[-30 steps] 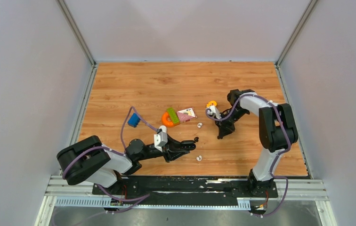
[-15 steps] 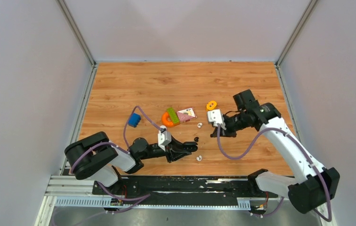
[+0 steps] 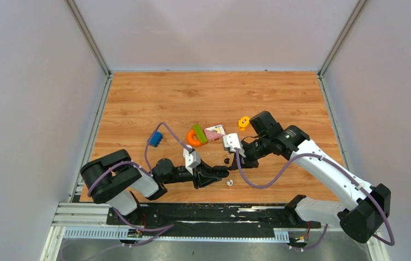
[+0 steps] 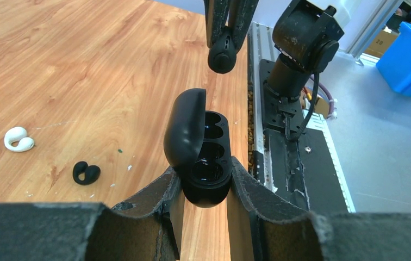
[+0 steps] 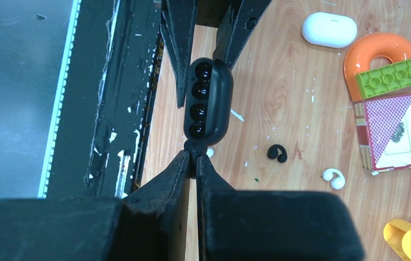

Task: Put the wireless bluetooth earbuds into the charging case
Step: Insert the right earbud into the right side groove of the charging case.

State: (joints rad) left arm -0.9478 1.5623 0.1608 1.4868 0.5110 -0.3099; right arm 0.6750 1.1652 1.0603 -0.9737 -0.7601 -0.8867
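My left gripper (image 4: pixel 206 174) (image 3: pixel 224 173) is shut on the black charging case (image 4: pixel 206 163) (image 5: pixel 209 100), whose lid (image 4: pixel 184 130) stands open over the empty wells. My right gripper (image 5: pixel 195 157) (image 3: pixel 240 163) is shut on a black earbud (image 4: pixel 222 54) (image 5: pixel 195 148), which hangs just beyond the case's far end without touching it. On the table lie another black earbud (image 4: pixel 86 172) (image 5: pixel 277 154) (image 3: pixel 226 161) and a white earbud (image 4: pixel 18 140) (image 5: pixel 334 178). A second white earbud (image 3: pixel 229 183) lies near the front edge.
A white oval case (image 5: pixel 329 30), an orange ring (image 3: pixel 192 137) (image 5: pixel 380 54), a green brick (image 3: pixel 199 134), a card box (image 3: pixel 215 132) and a yellow-orange toy (image 3: pixel 243 122) lie behind the grippers. A blue block (image 3: pixel 155 139) lies to the left. The table's front rail (image 4: pixel 301 163) is close.
My right arm has swung left and forward from the table's right side, bringing its shut gripper up to the case. The left gripper has come down slightly.
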